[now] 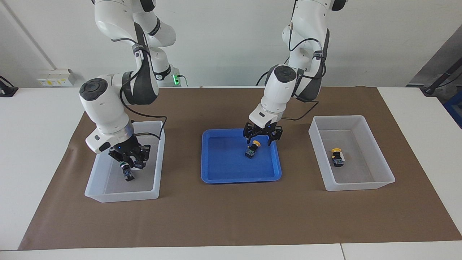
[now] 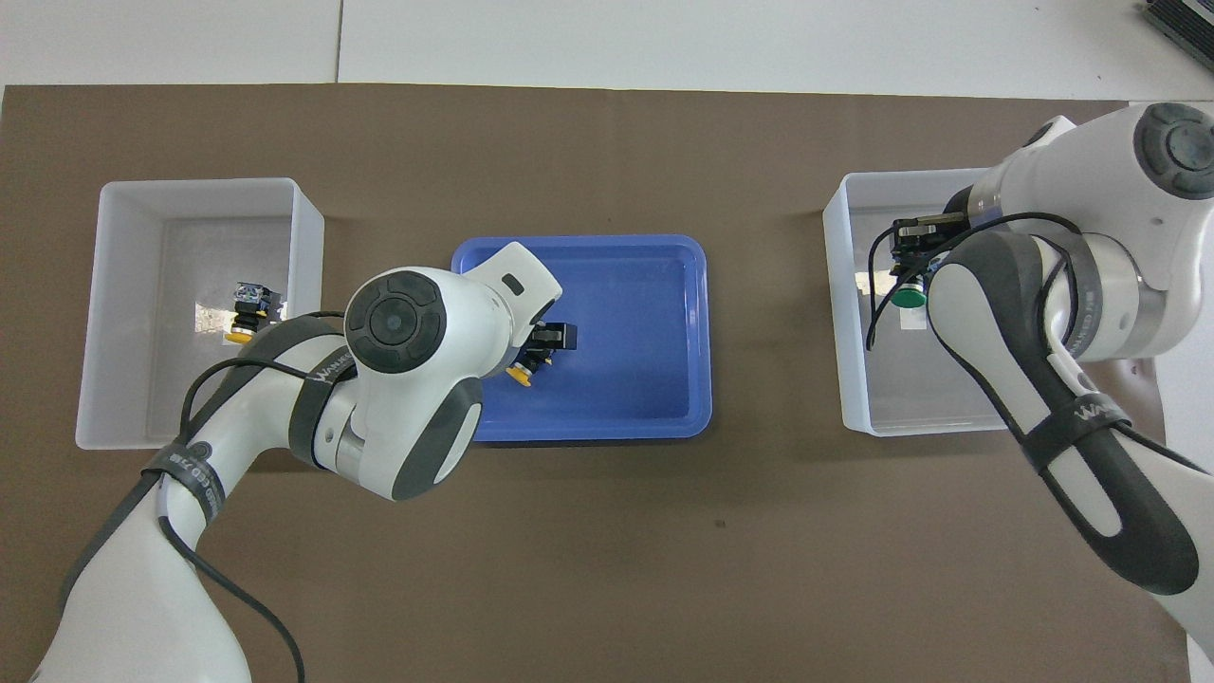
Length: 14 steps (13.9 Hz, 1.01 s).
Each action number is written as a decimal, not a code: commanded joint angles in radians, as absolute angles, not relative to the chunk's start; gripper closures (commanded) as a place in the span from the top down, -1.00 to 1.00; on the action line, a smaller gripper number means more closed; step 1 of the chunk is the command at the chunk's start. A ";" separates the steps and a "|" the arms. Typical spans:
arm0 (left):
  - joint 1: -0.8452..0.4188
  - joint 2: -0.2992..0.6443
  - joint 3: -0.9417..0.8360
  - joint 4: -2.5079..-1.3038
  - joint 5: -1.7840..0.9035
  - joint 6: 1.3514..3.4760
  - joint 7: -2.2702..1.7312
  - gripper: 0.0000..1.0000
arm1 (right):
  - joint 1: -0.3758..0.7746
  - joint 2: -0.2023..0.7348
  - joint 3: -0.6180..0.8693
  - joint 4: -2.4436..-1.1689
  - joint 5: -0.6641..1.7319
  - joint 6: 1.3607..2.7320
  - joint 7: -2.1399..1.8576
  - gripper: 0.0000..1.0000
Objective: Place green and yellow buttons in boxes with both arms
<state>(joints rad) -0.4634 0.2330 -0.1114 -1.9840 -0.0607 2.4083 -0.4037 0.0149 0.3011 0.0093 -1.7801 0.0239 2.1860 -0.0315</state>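
My left gripper [image 1: 262, 141] is open, above the blue tray [image 1: 231, 162], its fingers over a yellow button [image 1: 252, 148] that leans on the tray floor; the overhead view shows its cap [image 2: 519, 377]. My right gripper [image 1: 130, 163] is up above the box [image 1: 122, 193] at the right arm's end, right over a green button [image 1: 126, 172], whose cap shows from above [image 2: 909, 297]. It most likely holds it. A second yellow button [image 1: 337, 157] lies in the box [image 1: 361, 184] at the left arm's end. No other green button shows.
The blue tray [image 2: 626, 323] sits mid-table between the two boxes [image 2: 114, 313] [image 2: 844, 313] on a brown mat [image 1: 231, 216]. White table surface borders the mat. A small white label [image 1: 136, 167] lies in the right arm's box.
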 commanded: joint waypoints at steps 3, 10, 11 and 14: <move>-0.529 0.301 -0.092 -2.036 -0.080 2.549 -0.391 0.86 | -0.035 0.202 0.026 -2.048 0.043 2.356 -0.142 -1.00; -0.491 0.311 -0.084 -2.023 -0.067 2.556 -0.299 0.85 | -0.038 0.204 0.025 -2.088 0.043 2.418 -0.157 1.00; -0.485 0.311 -0.084 -2.028 -0.067 2.557 -0.284 0.84 | -0.031 0.201 0.023 -2.056 0.043 2.407 -0.122 1.00; -0.492 0.340 -0.084 -2.036 -0.067 2.588 -0.282 0.74 | -0.020 0.176 0.021 -1.968 0.022 2.312 0.036 1.00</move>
